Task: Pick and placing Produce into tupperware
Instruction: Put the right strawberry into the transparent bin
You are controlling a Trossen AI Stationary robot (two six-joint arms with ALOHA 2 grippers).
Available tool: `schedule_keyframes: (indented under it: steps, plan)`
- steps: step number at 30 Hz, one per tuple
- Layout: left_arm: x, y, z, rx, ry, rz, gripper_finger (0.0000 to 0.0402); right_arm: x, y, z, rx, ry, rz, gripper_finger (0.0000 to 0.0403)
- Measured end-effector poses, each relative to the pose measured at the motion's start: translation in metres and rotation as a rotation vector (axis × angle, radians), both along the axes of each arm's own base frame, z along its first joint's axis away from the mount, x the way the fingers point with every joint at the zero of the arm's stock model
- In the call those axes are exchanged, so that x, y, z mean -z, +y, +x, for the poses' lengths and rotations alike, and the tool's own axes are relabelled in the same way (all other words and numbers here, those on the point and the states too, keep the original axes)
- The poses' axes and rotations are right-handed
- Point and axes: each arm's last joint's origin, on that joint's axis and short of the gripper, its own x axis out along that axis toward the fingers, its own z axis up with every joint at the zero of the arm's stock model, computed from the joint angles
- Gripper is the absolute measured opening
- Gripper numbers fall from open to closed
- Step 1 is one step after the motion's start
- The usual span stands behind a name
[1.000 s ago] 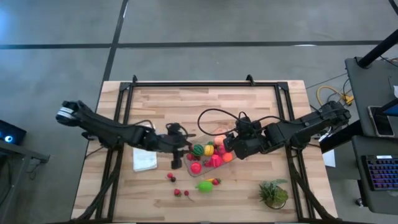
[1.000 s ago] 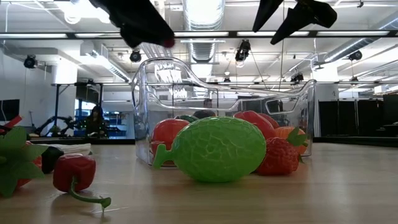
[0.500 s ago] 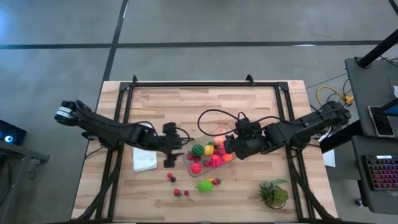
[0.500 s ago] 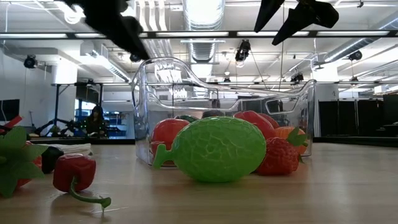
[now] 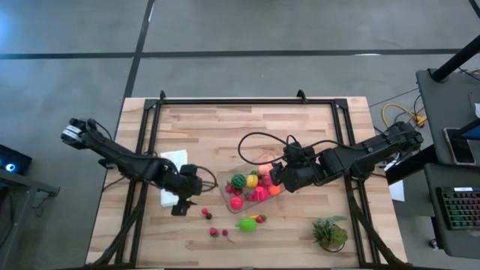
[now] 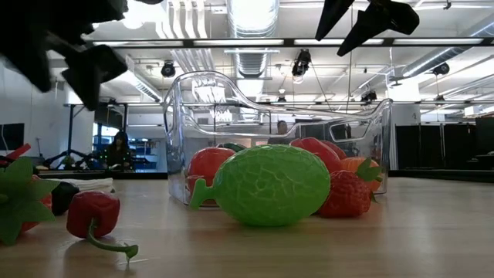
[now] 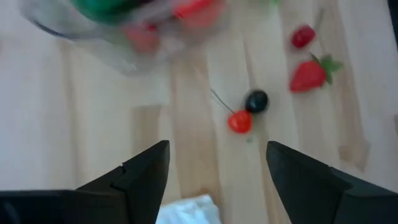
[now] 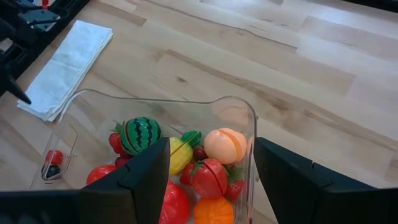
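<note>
The clear tupperware [image 5: 251, 191] stands mid-table with several toy fruits in it, among them a striped melon [image 8: 140, 135] and a peach-coloured fruit [image 8: 225, 144]. More produce lies on the wood near it: a lime-green melon [image 5: 246, 223], a strawberry [image 7: 309, 74], a cherry pair [image 7: 241, 119] and small red berries [image 5: 217, 232]. My left gripper [image 5: 180, 206] hangs open and tipped down over the white cloth's near right corner, left of the cherries, with nothing between its fingers. My right gripper [image 8: 211, 152] hovers open above the tupperware's right end.
A folded white cloth [image 5: 174, 189] lies left of the tupperware, under my left gripper. A spiky green plant tuft [image 5: 330, 232] stands at the near right. Bare wood spreads across the far half of the table [image 5: 247, 124]. A black cable [image 5: 251, 142] loops behind the tupperware.
My left gripper has left the tupperware's left end, gone toward the table's left and near edges, sunk and tipped further down. It has opened; the small red piece at its fingertips a second ago is gone from them. My right gripper has kept still.
</note>
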Motion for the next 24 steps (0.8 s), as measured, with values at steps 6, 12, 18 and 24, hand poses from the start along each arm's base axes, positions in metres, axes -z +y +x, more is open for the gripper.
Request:
schedule_keyframes:
  steps: [6, 12, 18, 24]
  plan:
    - [0.015, -0.019, -0.003, 0.079, 0.073, -0.004, 0.0253, 0.0, 0.0, 0.0, -0.004, 0.002, 0.008, 0.0224]
    - [0.029, -0.032, -0.001, 0.091, 0.139, 0.016, 0.0253, 0.002, 0.014, -0.003, -0.141, 0.069, 0.134, 0.0224]
    - [0.037, -0.035, 0.001, 0.074, 0.174, 0.023, 0.0254, 0.012, 0.049, -0.01, -0.254, 0.113, 0.207, 0.0224]
    - [0.039, -0.035, 0.003, 0.068, 0.159, 0.035, 0.0254, 0.042, 0.103, -0.006, -0.428, 0.161, 0.237, 0.0224]
